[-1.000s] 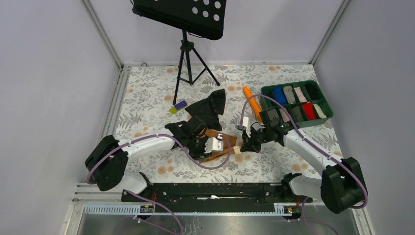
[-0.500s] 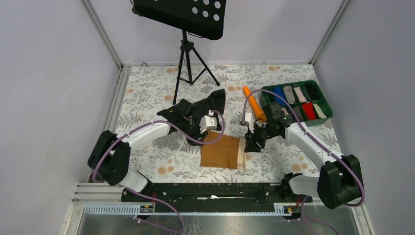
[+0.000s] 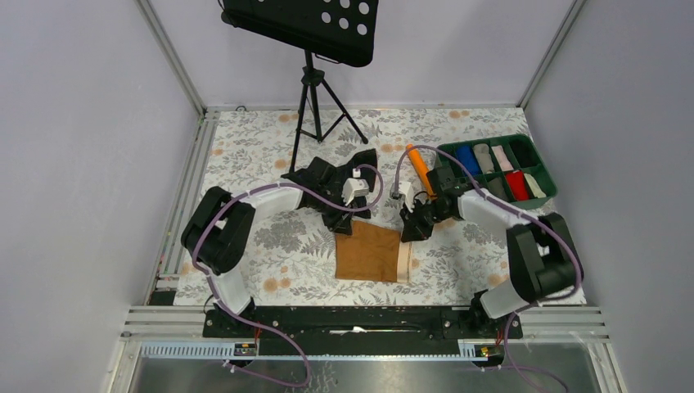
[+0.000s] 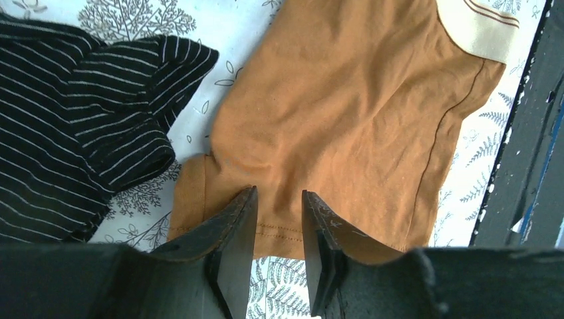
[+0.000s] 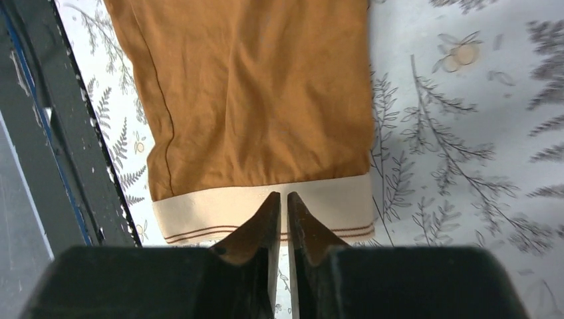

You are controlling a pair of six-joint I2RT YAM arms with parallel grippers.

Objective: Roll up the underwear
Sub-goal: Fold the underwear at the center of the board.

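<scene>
The underwear (image 3: 368, 254) lies flat on the floral table, caramel brown, its pale waistband (image 3: 403, 260) along the right edge. My left gripper (image 3: 344, 223) hovers at the garment's far left corner. In the left wrist view it (image 4: 279, 199) stands open over the stitched hem of the underwear (image 4: 346, 113), with nothing between its fingers. My right gripper (image 3: 409, 232) is just beyond the far right corner. In the right wrist view its jaws (image 5: 282, 197) are nearly together over the waistband (image 5: 199, 212), with only a thin slit and no fabric between them.
A black striped garment (image 4: 80, 106) lies beside the underwear, behind my left arm (image 3: 360, 160). An orange cylinder (image 3: 419, 164) and a green tray (image 3: 483, 141) of rolled items sit at the back right. A music stand tripod (image 3: 311, 106) stands behind. The black frame rail (image 3: 360, 319) runs along the near edge.
A second ago both grippers held the underwear bunched near the front. It now lies spread flat, and both grippers have let go and drawn back to its far edge. The right jaws opened, then closed.
</scene>
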